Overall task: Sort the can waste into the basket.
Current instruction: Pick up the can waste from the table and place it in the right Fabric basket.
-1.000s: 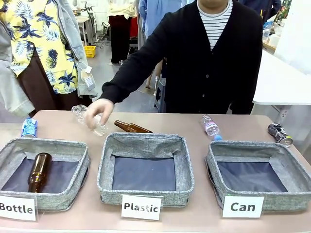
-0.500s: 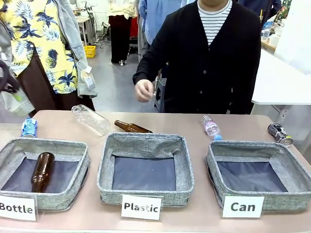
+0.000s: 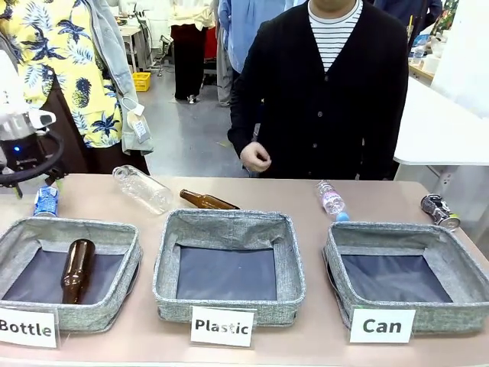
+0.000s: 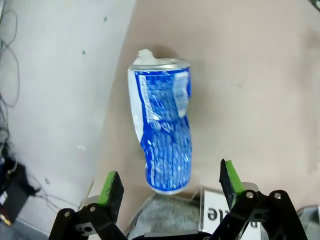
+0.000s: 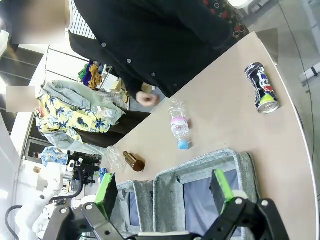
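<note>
The blue can [image 3: 46, 202] lies at the table's far left edge, behind the "Bottle" bin. In the left wrist view the dented blue can [image 4: 162, 132] lies lengthwise on the table. My left gripper [image 4: 171, 181] is open above it, a green pad on either side of its lower end, not touching. The dark dented can [image 3: 439, 210] lies at the far right, behind the grey "Can" basket [image 3: 382, 233], which holds nothing. My right gripper [image 5: 164, 190] is open and is held up off to the side of the "Can" basket [image 5: 210, 156], with the dark can [image 5: 261, 87] farther off.
The "Plastic" bin [image 3: 229, 222] stands in the middle. The "Bottle" bin [image 3: 114, 229] on the left holds a brown bottle [image 3: 76, 267]. Behind the bins lie a clear bottle [image 3: 145, 189], a brown bottle [image 3: 208, 201] and a small pink-labelled bottle [image 3: 331, 200]. The person's hand [image 3: 256, 158] hangs beyond the far edge.
The person's hand left the clear bottle and drew back to the body. My left arm came in at the far left over the blue can. The brown bottle in the "Bottle" bin shifted slightly.
</note>
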Available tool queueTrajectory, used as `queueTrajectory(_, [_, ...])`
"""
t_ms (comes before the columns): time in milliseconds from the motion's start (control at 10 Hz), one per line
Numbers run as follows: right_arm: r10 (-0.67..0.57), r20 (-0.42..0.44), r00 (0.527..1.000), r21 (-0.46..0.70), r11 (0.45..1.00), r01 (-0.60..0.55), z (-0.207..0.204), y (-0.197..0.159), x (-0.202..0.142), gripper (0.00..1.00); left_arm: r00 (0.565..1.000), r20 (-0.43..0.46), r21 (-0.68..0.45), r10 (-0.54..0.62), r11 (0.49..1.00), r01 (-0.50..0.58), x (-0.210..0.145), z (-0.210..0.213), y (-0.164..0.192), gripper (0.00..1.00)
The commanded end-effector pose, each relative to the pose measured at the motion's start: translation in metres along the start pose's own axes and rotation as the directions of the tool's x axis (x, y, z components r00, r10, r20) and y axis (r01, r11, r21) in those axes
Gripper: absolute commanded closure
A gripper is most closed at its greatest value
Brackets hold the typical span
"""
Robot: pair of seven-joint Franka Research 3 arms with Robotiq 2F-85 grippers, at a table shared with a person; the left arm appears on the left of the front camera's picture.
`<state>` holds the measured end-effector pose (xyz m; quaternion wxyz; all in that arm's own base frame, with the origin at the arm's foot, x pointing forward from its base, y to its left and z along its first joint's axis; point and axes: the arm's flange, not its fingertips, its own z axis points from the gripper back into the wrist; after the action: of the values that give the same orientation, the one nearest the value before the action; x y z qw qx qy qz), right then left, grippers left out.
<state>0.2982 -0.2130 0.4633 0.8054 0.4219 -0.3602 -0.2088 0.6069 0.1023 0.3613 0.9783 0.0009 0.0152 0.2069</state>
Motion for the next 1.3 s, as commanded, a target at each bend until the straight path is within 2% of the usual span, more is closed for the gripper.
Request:
queueTrajectory(0, [0.023,0.018,1.0,0.024,0.999,-0.024,-0.002,-0.002,0.002,0.0,0.991,-0.004,0.039,0.132,0.99,-0.132,0.009,-0.013,0.003,0.0])
queueTrajectory(100, [0.023,0.018,1.0,0.024,0.999,-0.024,-0.002,-0.002,0.002,0.0,0.988,-0.004,0.045,0.153,0.987,-0.153,0.012,-0.029,0.006,0.0])
queueTrajectory(300, [0.023,0.018,1.0,0.024,0.999,-0.024,-0.002,-0.002,0.002,0.0,0.992,-0.019,-0.046,0.127,0.991,-0.128,0.018,-0.043,0.009,0.0])
queueTrajectory(500, [0.023,0.018,1.0,0.024,0.999,-0.024,-0.002,-0.002,0.002,0.0,0.994,0.026,-0.069,0.108,0.992,-0.106,0.019,-0.036,0.01,0.0])
queueTrajectory(600, [0.023,0.018,1.0,0.024,0.999,-0.024,-0.002,-0.002,0.002,0.0,0.994,0.05,-0.075,0.1,0.993,-0.096,0.02,-0.033,0.01,0.15])
queueTrajectory(700, [0.023,0.018,1.0,0.024,0.999,-0.024,-0.002,-0.002,0.002,0.0,0.993,0.067,-0.05,0.095,0.995,-0.092,0.021,-0.032,0.009,0.6])
queueTrajectory(800, [0.023,0.018,1.0,0.024,0.999,-0.024,-0.002,-0.002,0.002,0.0,0.993,0.073,-0.048,0.091,0.995,-0.088,0.021,-0.032,0.01,0.75])
queueTrajectory(900, [0.023,0.018,1.0,0.024,0.999,-0.024,-0.002,-0.002,0.002,0.0,0.992,0.083,-0.041,0.092,0.995,-0.089,0.02,-0.031,0.009,1.0])
queueTrajectory(1200, [0.023,0.018,1.0,0.024,0.999,-0.024,-0.002,-0.002,0.002,0.0,0.993,0.07,-0.033,0.097,0.995,-0.094,0.021,-0.035,0.009,0.98])
